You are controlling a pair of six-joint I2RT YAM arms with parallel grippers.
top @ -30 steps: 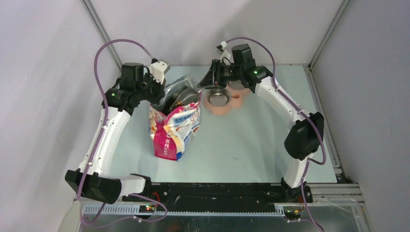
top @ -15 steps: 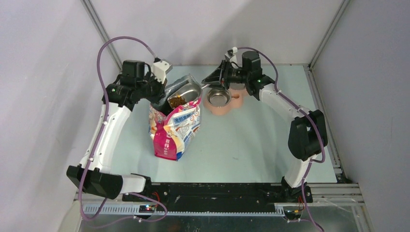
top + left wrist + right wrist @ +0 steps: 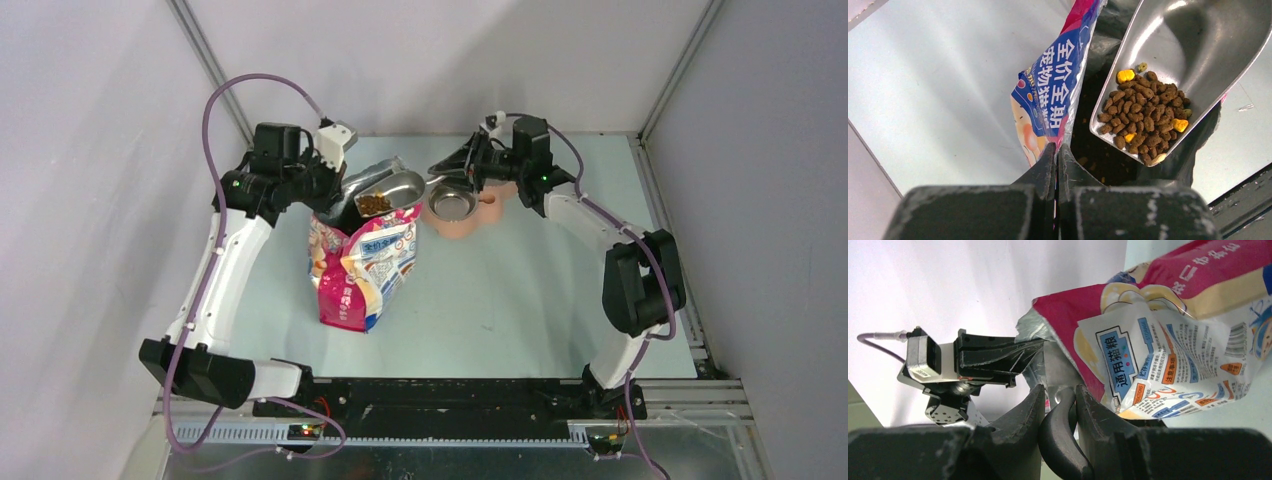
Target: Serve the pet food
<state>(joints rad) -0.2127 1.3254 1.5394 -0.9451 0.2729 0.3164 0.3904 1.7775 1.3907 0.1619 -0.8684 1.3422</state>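
Left gripper (image 3: 1056,150): fingers pressed together on the rim of the bag (image 3: 360,270). Right gripper (image 3: 1058,395): clamped on the handle of the scoop (image 3: 1208,40). The pet food (image 3: 1143,117) lies in the scoop, above the open bag, near the desk's far edge beside the bowl (image 3: 452,203).

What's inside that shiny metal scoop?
A heap of small dark-brown kibble, with a few yellow pieces, at one end of the grey metal scoop. Whatever lies beneath the heap is covered.
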